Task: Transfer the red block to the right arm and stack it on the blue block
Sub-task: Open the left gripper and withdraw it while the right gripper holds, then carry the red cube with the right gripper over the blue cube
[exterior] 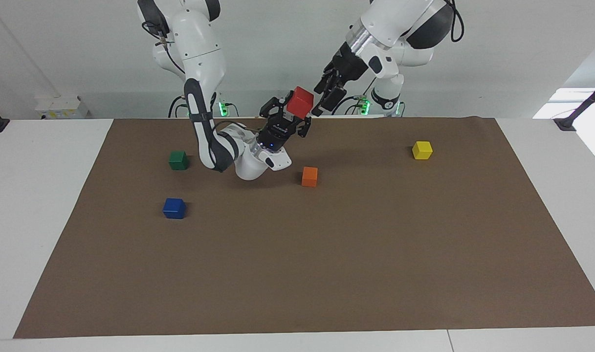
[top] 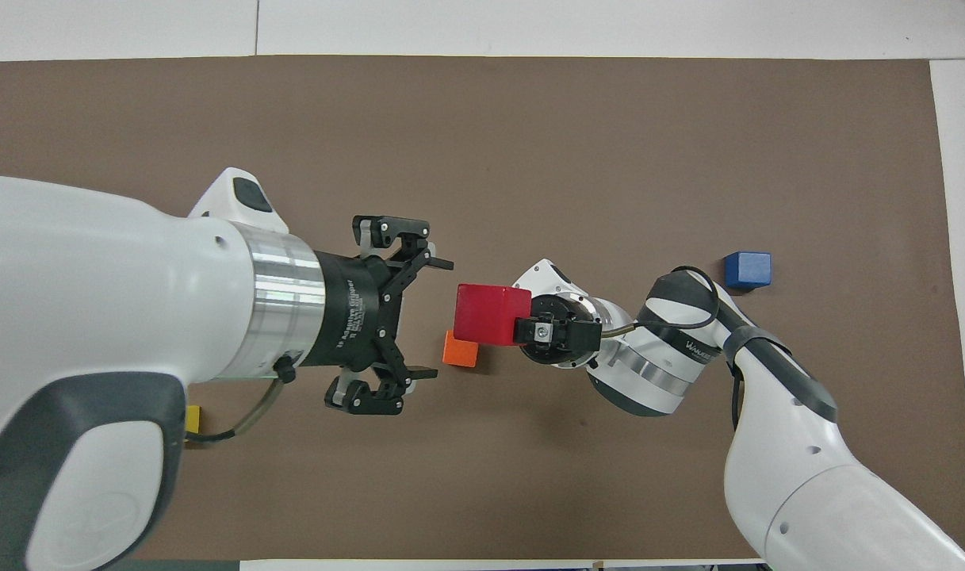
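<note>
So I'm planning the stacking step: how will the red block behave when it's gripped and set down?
The red block, held up by the right gripper, looks rigid, keeping crisp edges. Its flat faces should sit without rolling on the same-sized blue block. Its glossy surface may slip.

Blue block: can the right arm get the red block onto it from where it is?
Probably yes. The right pincer holds the red block aloft; the blue block sits uncovered at its end, the green block standing apart.
</note>
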You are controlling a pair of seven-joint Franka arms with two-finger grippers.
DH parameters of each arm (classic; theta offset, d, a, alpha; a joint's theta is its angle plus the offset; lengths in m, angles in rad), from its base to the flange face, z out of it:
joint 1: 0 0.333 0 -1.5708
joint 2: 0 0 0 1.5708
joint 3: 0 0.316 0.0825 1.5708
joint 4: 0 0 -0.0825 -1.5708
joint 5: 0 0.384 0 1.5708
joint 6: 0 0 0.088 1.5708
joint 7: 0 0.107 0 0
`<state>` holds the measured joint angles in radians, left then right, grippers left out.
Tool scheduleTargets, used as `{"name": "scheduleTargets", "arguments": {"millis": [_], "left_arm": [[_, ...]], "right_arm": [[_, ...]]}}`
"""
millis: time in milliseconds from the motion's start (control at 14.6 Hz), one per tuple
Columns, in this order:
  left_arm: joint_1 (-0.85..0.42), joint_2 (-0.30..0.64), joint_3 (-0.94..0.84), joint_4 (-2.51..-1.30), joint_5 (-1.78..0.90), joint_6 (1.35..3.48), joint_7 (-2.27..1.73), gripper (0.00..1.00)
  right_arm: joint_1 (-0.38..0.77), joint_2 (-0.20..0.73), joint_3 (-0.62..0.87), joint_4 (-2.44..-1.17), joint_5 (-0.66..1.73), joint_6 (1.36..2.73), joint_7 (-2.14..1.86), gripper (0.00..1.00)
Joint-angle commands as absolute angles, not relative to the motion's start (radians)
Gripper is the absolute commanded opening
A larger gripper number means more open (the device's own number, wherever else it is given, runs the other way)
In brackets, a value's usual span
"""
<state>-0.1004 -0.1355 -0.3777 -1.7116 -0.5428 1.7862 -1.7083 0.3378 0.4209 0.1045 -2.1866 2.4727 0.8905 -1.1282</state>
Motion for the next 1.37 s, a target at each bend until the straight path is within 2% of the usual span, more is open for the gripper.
{"name": "scheduleTargets", "arguments": {"millis": [0, 274, 479, 684, 889, 957, 1094, 1299], "left_arm": [[0.009, -0.212, -0.359, -1.779, -0.546, 1.714, -1.524, 1.00], [0.211, -0.206, -0.359, -1.805, -0.436, 1.716, -1.109, 1.00], [0.328, -0.111, -0.357, -1.784, -0.320, 1.746, -0.844, 1.00], [0.331, 0.030, -0.357, -1.648, -0.067, 1.733, -0.685, 1.00], [0.331, 0.225, -0.357, -1.423, 0.056, 1.617, -0.586, 1.00], [0.331, 0.268, -0.360, -1.357, 0.078, 1.588, -0.554, 1.00], [0.319, 0.276, -0.365, -1.338, 0.147, 1.543, -0.365, 1.00], [0.331, 0.188, -0.367, -1.487, 0.193, 1.538, -0.210, 1.00]], "right_arm": [[0.331, 0.388, 0.110, -2.210, 2.496, 0.913, -1.123, 0.00], [0.318, 0.333, 0.107, -2.212, 2.496, 1.015, -1.043, 0.00], [0.299, 0.247, 0.107, -2.210, 2.493, 1.149, -0.951, 0.00], [0.269, 0.160, 0.106, -2.210, 2.461, 1.335, -0.865, 0.00], [0.232, 0.016, 0.106, -2.186, 2.294, 1.642, -0.708, 0.00], [0.223, -0.015, 0.106, -2.175, 2.248, 1.704, -0.649, 0.00], [0.213, -0.057, 0.103, -2.166, 2.214, 1.771, -0.577, 0.00], [0.198, -0.113, 0.100, -2.143, 2.027, 1.935, -0.511, 0.00]]}}
